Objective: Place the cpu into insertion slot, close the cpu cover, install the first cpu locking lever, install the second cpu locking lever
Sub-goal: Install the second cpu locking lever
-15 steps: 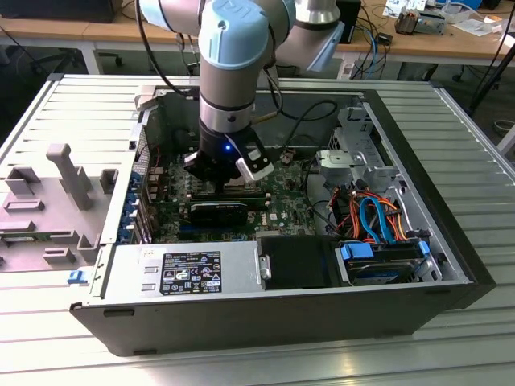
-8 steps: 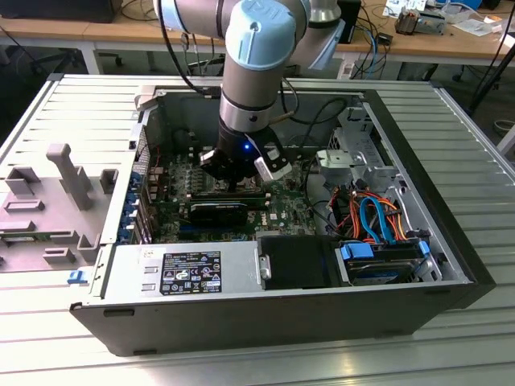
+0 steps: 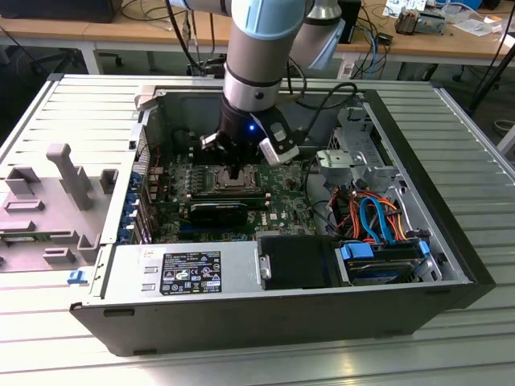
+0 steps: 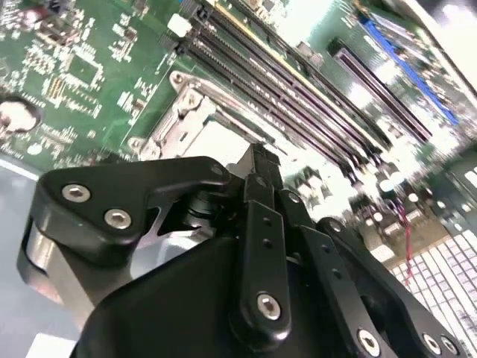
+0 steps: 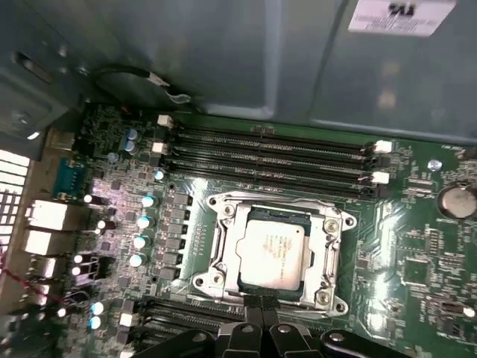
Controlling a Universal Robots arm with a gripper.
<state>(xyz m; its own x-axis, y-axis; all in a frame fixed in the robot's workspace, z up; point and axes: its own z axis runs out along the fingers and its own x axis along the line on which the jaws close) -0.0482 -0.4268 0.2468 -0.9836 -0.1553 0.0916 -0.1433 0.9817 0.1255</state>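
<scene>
One cpu [image 5: 270, 253], one insertion slot [image 5: 223, 246] and one cpu cover [image 5: 332, 246] lie on the green motherboard [image 5: 417, 246], between two banks of long black memory slots [image 5: 276, 153]. The arm reaches straight down into the open computer case [image 3: 451, 241], and its gripper [image 5: 261, 317] hovers at the socket's edge, fingers pinched together on nothing. The dull silver chip sits flat in its slot, with the silver frame lying around it.

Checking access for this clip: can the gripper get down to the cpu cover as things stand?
Probably yes: the gripper hangs just above the cpu cover, which lies over the cpu with nothing between them.
</scene>
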